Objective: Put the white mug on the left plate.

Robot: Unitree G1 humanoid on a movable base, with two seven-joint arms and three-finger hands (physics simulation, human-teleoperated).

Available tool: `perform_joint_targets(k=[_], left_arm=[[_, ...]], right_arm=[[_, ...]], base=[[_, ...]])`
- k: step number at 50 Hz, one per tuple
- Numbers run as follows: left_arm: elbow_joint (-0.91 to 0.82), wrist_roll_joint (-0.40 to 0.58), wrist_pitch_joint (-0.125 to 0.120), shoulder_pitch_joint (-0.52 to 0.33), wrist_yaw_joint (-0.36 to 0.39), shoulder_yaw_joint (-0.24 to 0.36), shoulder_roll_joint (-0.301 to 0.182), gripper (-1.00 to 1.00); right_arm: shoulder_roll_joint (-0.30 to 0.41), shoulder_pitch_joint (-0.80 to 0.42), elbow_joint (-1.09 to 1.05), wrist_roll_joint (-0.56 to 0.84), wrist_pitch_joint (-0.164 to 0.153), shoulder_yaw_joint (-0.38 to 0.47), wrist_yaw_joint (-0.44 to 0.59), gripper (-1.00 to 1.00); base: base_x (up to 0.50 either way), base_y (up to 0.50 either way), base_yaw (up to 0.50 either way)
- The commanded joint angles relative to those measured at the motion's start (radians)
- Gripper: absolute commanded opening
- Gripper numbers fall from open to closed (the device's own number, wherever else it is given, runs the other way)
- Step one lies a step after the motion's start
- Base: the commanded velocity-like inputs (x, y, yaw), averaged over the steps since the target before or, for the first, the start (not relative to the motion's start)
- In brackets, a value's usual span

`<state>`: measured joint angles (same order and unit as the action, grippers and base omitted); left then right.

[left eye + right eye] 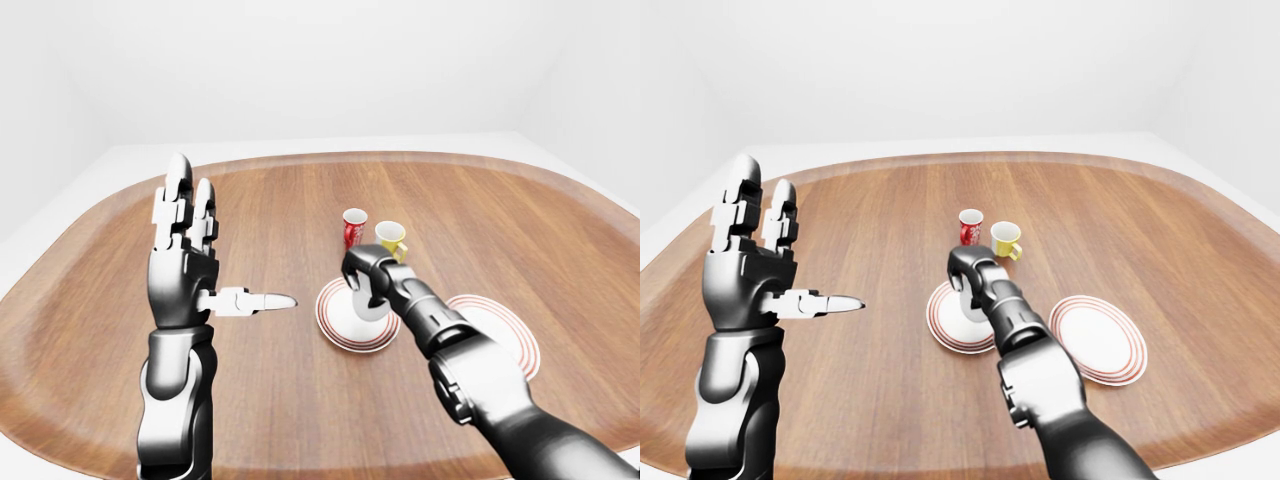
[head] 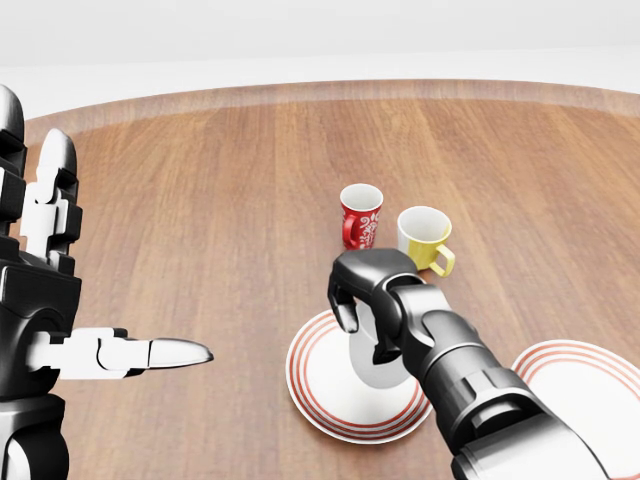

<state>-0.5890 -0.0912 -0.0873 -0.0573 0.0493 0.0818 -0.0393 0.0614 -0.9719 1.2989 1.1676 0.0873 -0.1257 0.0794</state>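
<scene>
Nearly done: black right hand point(image 2: 368, 300) grips the white ceramic mug point(image 2: 375, 362) over the red-ringed left plate point(image 2: 322, 402); only lowering it and letting go remain.

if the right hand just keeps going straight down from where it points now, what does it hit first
Most likely the left plate. The right hand is closed around the white mug right over that plate, so the mug's base would meet it first. Whether it already touches is unclear.
</scene>
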Motion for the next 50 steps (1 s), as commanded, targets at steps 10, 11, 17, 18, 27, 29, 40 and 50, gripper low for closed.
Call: perform_joint_targets(k=[10, 11, 17, 18, 27, 29, 40, 50], left_arm=[[-0.001, 0.002, 0.0, 0.0, 0.0, -0.003, 0.001, 1.0], [-0.001, 0.002, 0.0, 0.0, 0.0, -0.004, 0.001, 1.0], [-0.001, 0.001, 0.0, -0.002, 0.0, -0.002, 0.001, 1.0], [0.001, 0.001, 0.0, -0.001, 0.0, -0.003, 0.001, 1.0], [-0.003, 0.002, 0.0, 0.001, 0.0, -0.005, 0.002, 1.0], [-0.004, 0.001, 0.0, 0.001, 0.0, -0.004, 0.002, 1.0], [-0.008, 0.001, 0.0, 0.001, 0.001, -0.005, 0.001, 1.0], [-0.009, 0.001, 0.0, 0.002, 0.001, -0.005, 0.002, 1.0]], right_arm=[[-0.012, 0.015, 0.006, -0.002, 0.0, -0.003, -0.022, -1.0], [-0.012, 0.013, 0.006, -0.001, 0.0, -0.002, -0.022, -1.0], [-0.012, 0.017, 0.01, 0.003, 0.0, -0.004, -0.026, -1.0], [-0.012, 0.018, 0.011, 0.003, 0.0, -0.003, -0.026, -1.0], [-0.012, 0.02, 0.01, 0.005, 0.0, -0.003, -0.026, -1.0], [-0.013, 0.02, 0.01, 0.006, 0.0, -0.003, -0.026, -1.0], [-0.011, 0.023, 0.01, 0.008, 0.0, -0.003, -0.023, -1.0], [-0.014, 0.027, 0.009, 0.011, 0.0, -0.005, -0.023, -1.0]], base=[[0.0, 0.0, 0.0], [0.0, 0.0, 0.0], [0.0, 0.0, 0.0], [0.0, 0.0, 0.0], [0.0, 0.0, 0.0], [0.0, 0.0, 0.0], [0.0, 0.0, 0.0], [0.0, 0.0, 0.0]])
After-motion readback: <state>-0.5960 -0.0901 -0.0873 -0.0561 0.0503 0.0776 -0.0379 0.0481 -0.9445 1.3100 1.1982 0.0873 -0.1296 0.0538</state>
